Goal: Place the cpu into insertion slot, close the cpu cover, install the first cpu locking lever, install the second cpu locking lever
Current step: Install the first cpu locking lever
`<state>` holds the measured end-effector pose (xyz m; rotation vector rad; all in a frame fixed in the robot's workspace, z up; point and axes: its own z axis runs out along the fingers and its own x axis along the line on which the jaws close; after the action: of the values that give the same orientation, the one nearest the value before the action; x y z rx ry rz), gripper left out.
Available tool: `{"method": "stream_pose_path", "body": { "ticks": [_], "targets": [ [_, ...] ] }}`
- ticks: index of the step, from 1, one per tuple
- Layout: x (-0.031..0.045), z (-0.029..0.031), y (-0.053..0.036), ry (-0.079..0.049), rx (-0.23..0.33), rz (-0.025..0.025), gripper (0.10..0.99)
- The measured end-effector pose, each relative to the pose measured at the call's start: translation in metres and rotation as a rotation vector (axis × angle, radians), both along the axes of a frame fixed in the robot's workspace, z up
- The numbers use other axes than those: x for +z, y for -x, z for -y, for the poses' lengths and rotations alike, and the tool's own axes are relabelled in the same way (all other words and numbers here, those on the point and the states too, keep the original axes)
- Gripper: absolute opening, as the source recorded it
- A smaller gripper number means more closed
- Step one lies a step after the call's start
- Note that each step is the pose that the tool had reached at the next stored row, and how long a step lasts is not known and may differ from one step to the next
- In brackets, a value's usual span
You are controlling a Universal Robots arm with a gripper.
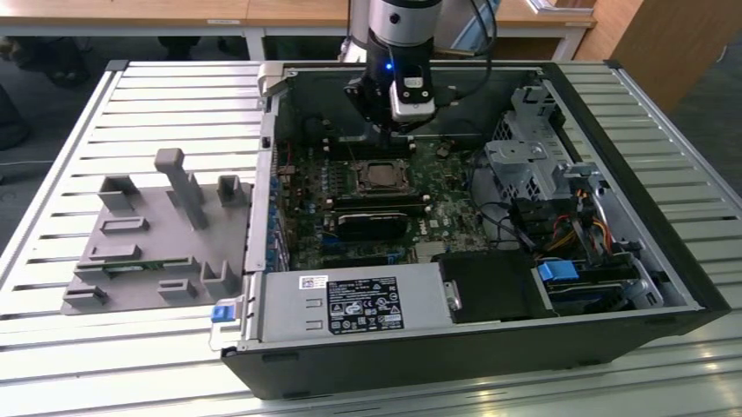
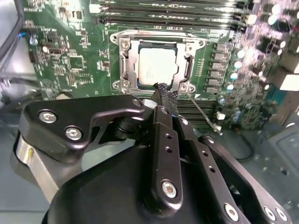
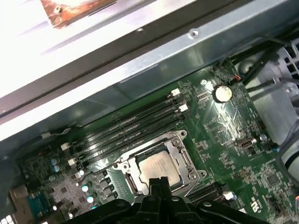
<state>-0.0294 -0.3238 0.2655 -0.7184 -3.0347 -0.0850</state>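
- Nearest in the exterior view: a pale slatted metal table (image 1: 69, 174), carrying two containers side by side.
- On the exterior view's left: a flat grey plastic fixture tray (image 1: 139, 261), with upright posts and small block-shaped holders rising from it.
- Just beside it: an open black computer case (image 1: 464, 356), lying on its side with the interior facing up.
- Inside, against the near wall: a silver boxed power supply (image 1: 347, 304) with a printed label, and a black block (image 1: 487, 287) next to it.
- Inside, on the exterior view's right: a silver perforated drive cage (image 1: 522, 165), with bundled coloured cables and a blue tab nearer the camera.
- Across the case floor: a green motherboard (image 1: 447, 217), with long black memory slots (image 2: 173, 14) running alongside the socket.
- Around the middle of the board: the small square insertion slot (image 2: 186, 65), dark inside with a silver rim.
- Seated level in that slot: the small flat square cpu (image 2: 158, 65), pale silvery face up.
- Around the chip: the thin silver square-framed cpu cover (image 2: 154, 35), lying down, with the chip's face showing through its window.
- From one socket corner: a thin silver wire lever (image 2: 202, 111), slanting away across the board.
- Over the far side of the socket: the arm's black gripper (image 2: 162, 88), its fingers pressed together to a single point with nothing seen between them.
- Gripper tip in the air a little above the socket, touching nothing.
- Farthest: wooden desks (image 1: 290, 10) beyond the case's far wall.
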Motion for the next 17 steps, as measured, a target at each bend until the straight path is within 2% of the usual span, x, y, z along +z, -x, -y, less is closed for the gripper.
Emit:
{"method": "stream_pose_path", "body": {
  "ticks": [7, 17],
  "targets": [
    [-0.0004, 0.0000, 0.0000, 0.000, 0.124, 0.0041, 0.106],
    [-0.0008, 0.0000, 0.0000, 0.000, 0.305, 0.0046, 0.106]
  ]
}}
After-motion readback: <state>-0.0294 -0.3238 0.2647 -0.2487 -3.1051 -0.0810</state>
